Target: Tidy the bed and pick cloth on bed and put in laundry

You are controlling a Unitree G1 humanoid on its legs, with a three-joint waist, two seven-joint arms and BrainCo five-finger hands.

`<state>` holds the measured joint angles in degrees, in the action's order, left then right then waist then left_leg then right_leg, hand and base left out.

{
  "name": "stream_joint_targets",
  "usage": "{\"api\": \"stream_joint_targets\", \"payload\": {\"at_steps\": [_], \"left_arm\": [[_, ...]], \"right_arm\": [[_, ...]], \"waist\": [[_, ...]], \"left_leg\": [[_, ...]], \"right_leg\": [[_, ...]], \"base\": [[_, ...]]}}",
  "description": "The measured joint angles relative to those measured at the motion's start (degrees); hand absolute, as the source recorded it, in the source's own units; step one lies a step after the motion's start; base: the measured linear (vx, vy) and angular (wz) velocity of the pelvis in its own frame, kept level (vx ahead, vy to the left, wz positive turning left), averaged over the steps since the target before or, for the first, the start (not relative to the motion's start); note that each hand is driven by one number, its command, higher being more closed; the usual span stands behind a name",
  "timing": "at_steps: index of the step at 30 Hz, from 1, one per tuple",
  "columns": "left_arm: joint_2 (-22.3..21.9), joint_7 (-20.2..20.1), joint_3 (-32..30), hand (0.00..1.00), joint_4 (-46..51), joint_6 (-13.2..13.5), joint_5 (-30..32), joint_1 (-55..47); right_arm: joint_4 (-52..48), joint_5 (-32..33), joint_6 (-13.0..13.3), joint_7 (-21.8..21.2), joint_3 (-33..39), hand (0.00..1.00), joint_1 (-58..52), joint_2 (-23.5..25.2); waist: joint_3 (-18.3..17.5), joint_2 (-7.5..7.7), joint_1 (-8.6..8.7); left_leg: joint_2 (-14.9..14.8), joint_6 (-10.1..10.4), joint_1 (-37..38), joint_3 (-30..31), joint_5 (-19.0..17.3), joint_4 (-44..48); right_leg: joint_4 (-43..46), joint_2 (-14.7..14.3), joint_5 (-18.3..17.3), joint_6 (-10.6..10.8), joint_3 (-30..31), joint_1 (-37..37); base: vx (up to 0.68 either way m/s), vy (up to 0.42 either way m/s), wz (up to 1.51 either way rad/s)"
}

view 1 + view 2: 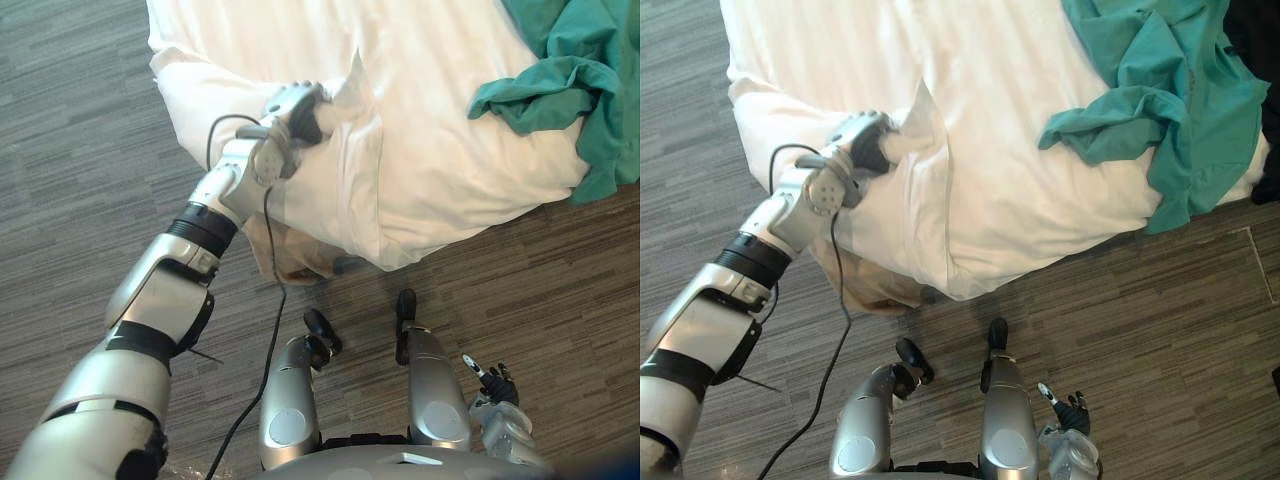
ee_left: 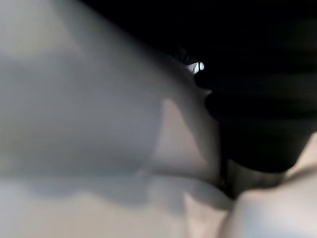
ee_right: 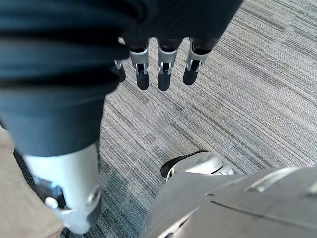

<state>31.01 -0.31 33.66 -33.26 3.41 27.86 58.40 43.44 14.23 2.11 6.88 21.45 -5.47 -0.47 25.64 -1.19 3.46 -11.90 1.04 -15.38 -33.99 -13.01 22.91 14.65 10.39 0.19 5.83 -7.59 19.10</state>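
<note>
A green cloth (image 1: 1160, 95) lies crumpled on the white bed sheet (image 1: 1000, 120) at the far right, one edge hanging over the bed's side. My left hand (image 1: 292, 118) is at the bed's near left corner, fingers curled into a raised fold of the white sheet (image 1: 350, 85). In the left wrist view the white sheet (image 2: 89, 124) is pressed close against the hand's dark cover. My right hand (image 1: 497, 385) hangs low at my right side above the floor, far from the bed, its fingers (image 3: 164, 74) relaxed and holding nothing.
Grey plank flooring (image 1: 90, 150) surrounds the bed on the left and near sides. A tan bed base (image 1: 875, 288) shows under the sheet's hanging corner. The sheet drapes down over the near edge (image 1: 400, 240).
</note>
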Motion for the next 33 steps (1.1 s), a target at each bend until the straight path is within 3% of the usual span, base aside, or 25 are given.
{"api": "stream_joint_targets", "payload": {"at_steps": [2,7,8,13,17,22,25,33], "left_arm": [[1.6,-1.3,2.5,1.0,2.7,0.4,0.4,-2.7],[8.2,-4.0,4.5,1.0,12.7,2.9,0.2,-20.6],[9.8,-4.7,3.7,0.0,14.6,3.5,0.2,-26.2],[10.9,-5.8,-8.2,0.0,17.2,4.7,-3.2,-45.0],[8.8,-5.6,-15.9,0.0,16.4,4.7,-4.3,-53.3],[-0.5,-1.3,-31.7,0.0,9.8,2.8,-4.2,-60.5],[-4.7,1.4,-39.3,0.0,7.2,0.0,-4.2,-64.0],[-14.9,5.1,-58.7,0.0,5.3,-2.8,-6.5,-74.0]], "right_arm": [[0.3,-0.7,-0.2,-0.1,-0.2,0.0,-0.7,0.0],[2.7,-4.4,-0.8,-0.6,-0.1,0.0,-5.9,0.0],[4.0,-5.2,-1.2,-0.9,0.0,0.0,-6.7,0.0],[8.3,-8.9,-2.3,-2.4,0.6,0.0,-7.5,-0.6],[9.5,-9.5,-2.9,-3.0,0.6,0.0,-7.8,-0.9],[9.9,-11.2,-3.1,-3.3,0.6,0.0,-7.8,-0.4],[10.6,-11.2,-3.7,-3.3,0.7,0.0,-8.3,-0.3],[11.6,-9.8,-4.2,-3.3,1.2,0.0,-8.8,0.3]], "waist": [[-0.2,-0.05,-0.04],[-6.3,-0.34,-0.18],[-8.0,-0.48,-0.37],[-12.3,-0.78,-1.04],[-16.0,-0.65,-1.33],[-19.6,0.53,-1.59],[-20.7,1.02,-3.07],[-23.5,1.73,-4.61]], "left_leg": [[0.2,0.4,1.9,0.1,0.3,-1.0],[2.6,1.9,7.9,0.1,3.5,-8.4],[3.1,2.2,9.5,0.1,4.3,-10.4],[4.1,2.4,14.0,0.7,6.6,-15.7],[4.8,2.4,15.9,1.9,8.2,-18.7],[6.2,2.2,17.6,3.6,11.2,-23.6],[6.5,2.5,19.8,4.9,13.9,-28.2],[6.6,2.7,20.4,8.4,14.2,-28.8]], "right_leg": [[-0.6,0.1,0.0,0.0,-1.4,-2.1],[-3.2,0.4,0.0,0.0,-2.7,-6.8],[-4.0,0.2,0.0,0.0,-2.8,-8.0],[-7.1,-0.4,-0.2,-0.2,-4.5,-12.6],[-8.6,-0.6,-0.4,-0.6,-5.7,-14.8],[-10.4,-0.6,-1.6,-1.0,-7.6,-16.6],[-10.6,-1.4,-2.4,-0.9,-9.0,-17.6],[-10.8,-1.1,-3.7,-0.7,-12.2,-20.2]], "base": [[-0.01,-0.01,0.07],[0.06,-0.024,0.09],[0.07,-0.045,0.02],[0.04,-0.041,0.08],[-0.02,-0.033,0.16],[-0.08,-0.037,0.17],[-0.09,-0.04,0.13],[-0.01,-0.01,0.25]]}}
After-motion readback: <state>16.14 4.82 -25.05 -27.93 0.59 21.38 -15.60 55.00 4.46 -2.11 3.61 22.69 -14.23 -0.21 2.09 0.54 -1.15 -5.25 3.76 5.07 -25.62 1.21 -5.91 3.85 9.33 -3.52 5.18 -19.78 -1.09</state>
